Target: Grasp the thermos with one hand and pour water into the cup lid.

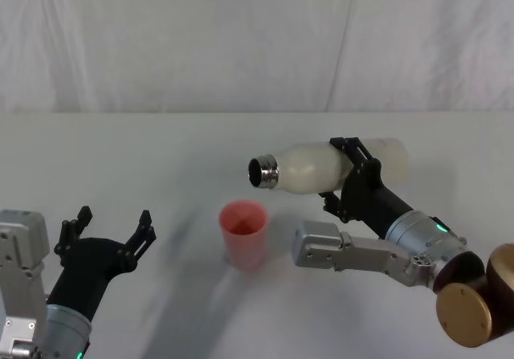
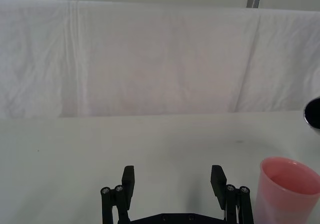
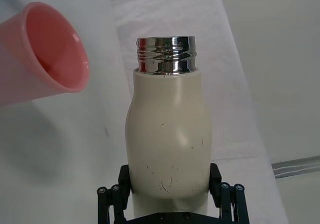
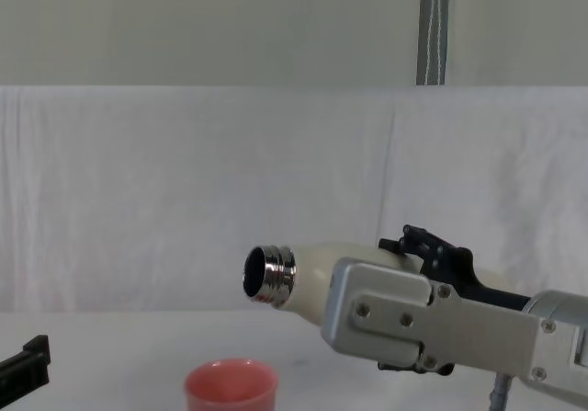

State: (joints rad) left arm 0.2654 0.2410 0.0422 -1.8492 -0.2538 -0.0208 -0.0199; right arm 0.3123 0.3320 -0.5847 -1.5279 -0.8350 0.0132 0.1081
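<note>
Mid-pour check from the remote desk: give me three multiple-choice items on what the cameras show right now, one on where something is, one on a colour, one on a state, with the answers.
1. Where is the thermos mouth relative to the cup lid?
A. Above it and toward the robot's right
B. Resting inside it
C. Far to the robot's left of it

2. What colour is the cup lid?
A. Blue
B. Pink
C. Green

3. What state is the left gripper in?
A. Shut on the cup lid
B. Shut on the thermos
C. Open, holding nothing

Answers:
1. A: the thermos, tipped about level in the right gripper, has its steel neck up and right of the cup lid on the table.
2. B: the cup lid is pink in the head and wrist views.
3. C: the left gripper sits left of the cup lid, fingers spread over bare table.
</note>
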